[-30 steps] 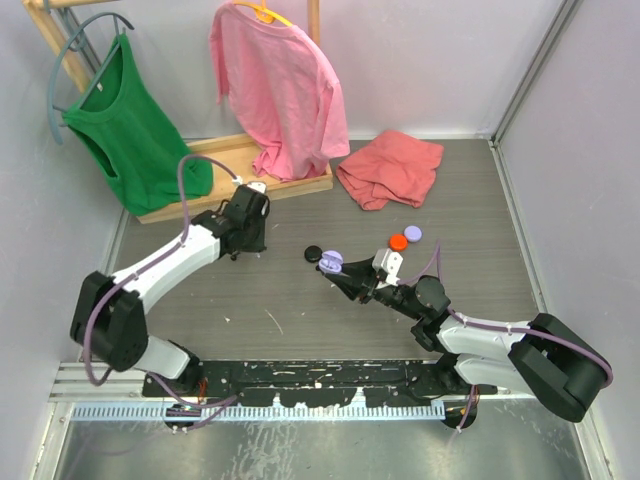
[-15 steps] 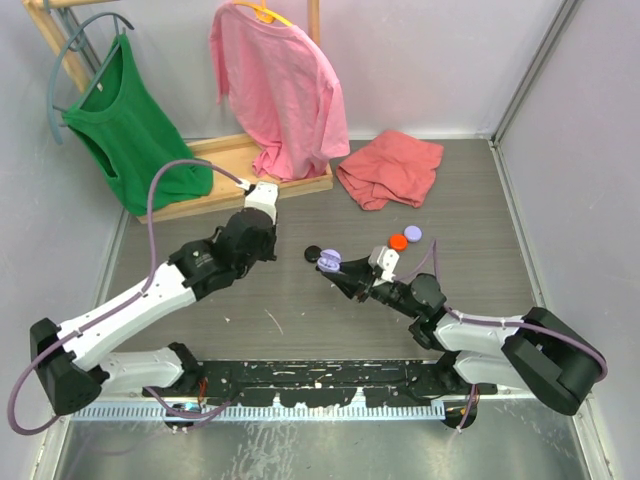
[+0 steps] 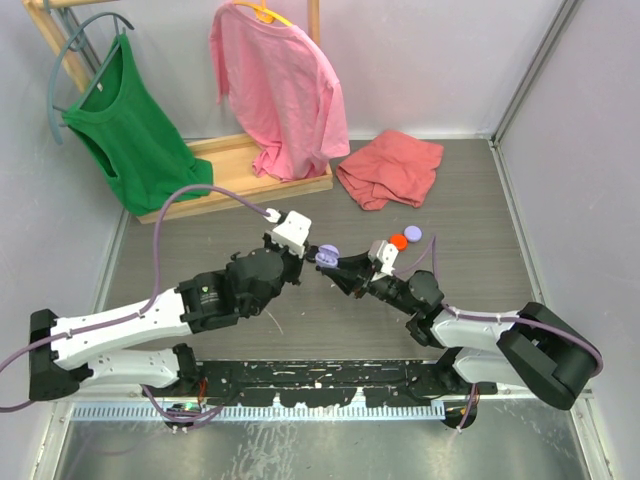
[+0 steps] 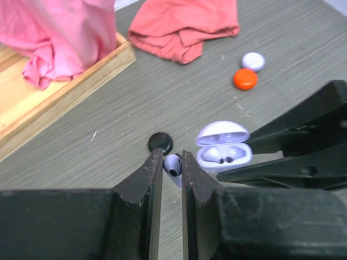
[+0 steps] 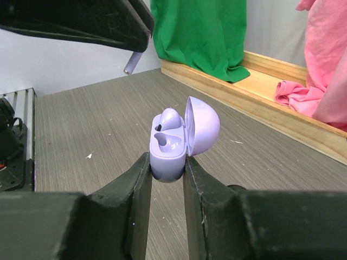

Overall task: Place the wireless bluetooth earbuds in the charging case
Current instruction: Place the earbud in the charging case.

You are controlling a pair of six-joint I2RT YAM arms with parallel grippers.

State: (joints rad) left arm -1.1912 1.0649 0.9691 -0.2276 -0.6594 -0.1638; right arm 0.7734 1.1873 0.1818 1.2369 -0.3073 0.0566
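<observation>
Left wrist view: a lavender earbud [image 4: 173,167], small and glossy with a rounded head and a dark spot on its face, sits pinched between the closed tips of the left gripper [image 4: 172,154]. Only its head shows below the fingertips; in the right wrist view its short stem sticks out beneath the same fingers.

Just beside the bud, to its right in this view, is the charging case [image 4: 223,154]. It is a rounded lavender shell with its domed lid hinged open and two wells facing up. In the right wrist view the far well seems to hold a second lavender bud, and the near well looks vacant.

The right gripper [image 5: 166,159] is closed on the lower half of the case, one finger on each side, and holds it upright. The two grippers meet tip to tip over the middle of the grey table [image 4: 303,54].

A black disc [image 4: 160,143] lies on the table just beyond the held bud. An orange disc [image 4: 245,79] and a lavender disc [image 4: 252,60] lie close together, farther off. A crumpled red cloth [image 4: 184,27] lies beyond them. A pink shirt [image 4: 54,38] drapes onto a wooden base [image 4: 65,92], and a green shirt [image 5: 200,32] hangs beside it.
</observation>
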